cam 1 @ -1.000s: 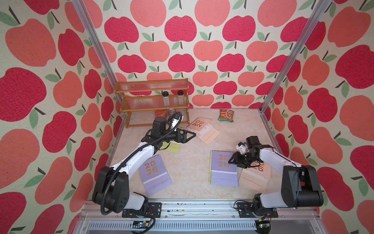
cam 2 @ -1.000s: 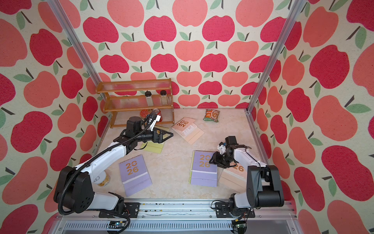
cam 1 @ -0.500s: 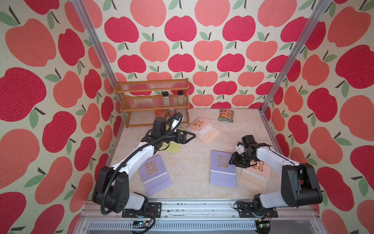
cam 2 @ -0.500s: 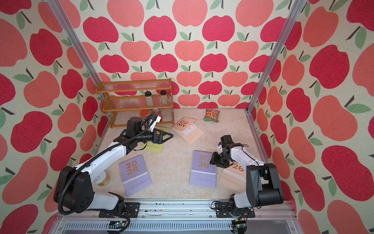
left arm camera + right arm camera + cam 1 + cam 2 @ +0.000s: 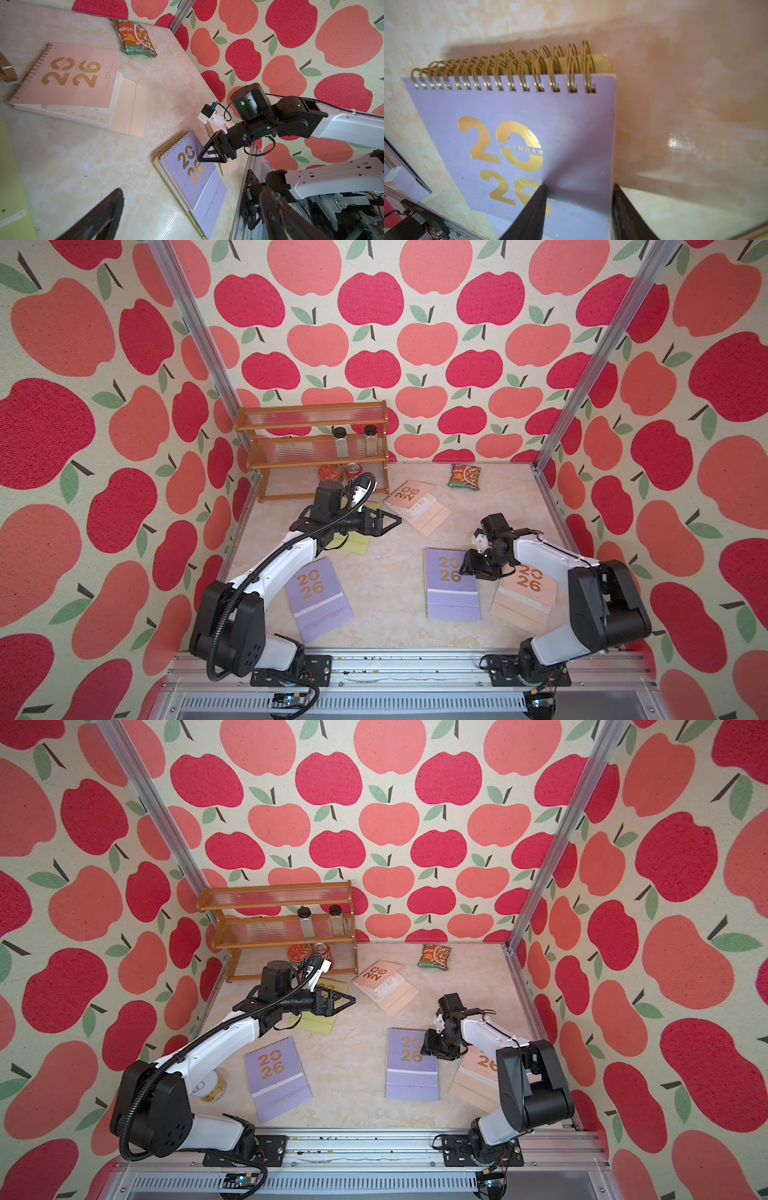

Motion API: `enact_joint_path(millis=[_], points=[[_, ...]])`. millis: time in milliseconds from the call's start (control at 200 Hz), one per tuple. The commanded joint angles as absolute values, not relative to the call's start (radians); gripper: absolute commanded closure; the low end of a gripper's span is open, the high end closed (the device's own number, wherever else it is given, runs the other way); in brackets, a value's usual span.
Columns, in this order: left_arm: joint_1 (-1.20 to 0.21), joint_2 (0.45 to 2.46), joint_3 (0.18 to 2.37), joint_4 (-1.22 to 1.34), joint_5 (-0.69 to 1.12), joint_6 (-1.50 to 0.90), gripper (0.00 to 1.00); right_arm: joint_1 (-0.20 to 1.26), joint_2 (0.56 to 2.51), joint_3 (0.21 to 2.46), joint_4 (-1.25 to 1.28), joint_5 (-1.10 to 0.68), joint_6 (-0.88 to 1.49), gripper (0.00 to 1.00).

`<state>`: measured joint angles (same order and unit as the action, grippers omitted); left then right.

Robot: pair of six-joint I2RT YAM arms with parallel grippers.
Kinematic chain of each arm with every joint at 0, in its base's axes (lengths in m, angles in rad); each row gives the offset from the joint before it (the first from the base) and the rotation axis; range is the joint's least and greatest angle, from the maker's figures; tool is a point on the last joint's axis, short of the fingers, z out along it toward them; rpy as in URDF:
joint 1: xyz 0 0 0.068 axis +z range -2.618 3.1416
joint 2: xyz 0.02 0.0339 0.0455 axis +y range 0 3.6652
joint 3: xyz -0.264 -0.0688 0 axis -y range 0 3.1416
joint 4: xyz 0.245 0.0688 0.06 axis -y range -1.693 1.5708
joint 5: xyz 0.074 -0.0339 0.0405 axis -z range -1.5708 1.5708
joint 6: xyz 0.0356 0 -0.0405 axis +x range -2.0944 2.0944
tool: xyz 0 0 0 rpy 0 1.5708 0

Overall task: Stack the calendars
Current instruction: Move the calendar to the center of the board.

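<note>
Calendars lie flat on the counter (image 5: 386,572). Nearest the front: left lilac calendar (image 5: 318,597), centre lilac calendar (image 5: 451,593) resting on a lower yellow-green calendar (image 5: 600,61), and near peach calendar (image 5: 525,593) just beside them. Right fingers (image 5: 469,569) stand apart, one on the centre lilac cover, one at its right edge. Further back, left fingers (image 5: 395,522) hang spread wide between the open yellow-green calendar (image 5: 357,542) and far peach calendar (image 5: 409,506). Beyond: snack packet (image 5: 464,477), shelf rack (image 5: 311,450)

Wooden rack (image 5: 311,423), two jars (image 5: 340,442), two cans (image 5: 330,472), green snack packet (image 5: 464,477)
</note>
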<state>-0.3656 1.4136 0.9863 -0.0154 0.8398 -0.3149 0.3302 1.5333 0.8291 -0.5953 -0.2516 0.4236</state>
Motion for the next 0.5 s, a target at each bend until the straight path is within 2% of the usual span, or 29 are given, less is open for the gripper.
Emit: enact_joint_path(millis=[0, 265, 495], points=[[-0.370, 1.414, 0.996, -0.041, 0.816, -0.291, 0.00, 0.360, 1.578, 0.839, -0.563, -0.224, 0.465, 0.49], [-0.388, 1.425, 0.961, -0.103, 0.754, -0.295, 0.01, 0.448, 1.655, 0.888, -0.517, -0.227, 0.507, 0.50], [-0.435, 1.465, 0.937, -0.234, 0.592, -0.300, 0.00, 0.515, 1.706, 0.931, -0.491, -0.228, 0.550, 0.50]])
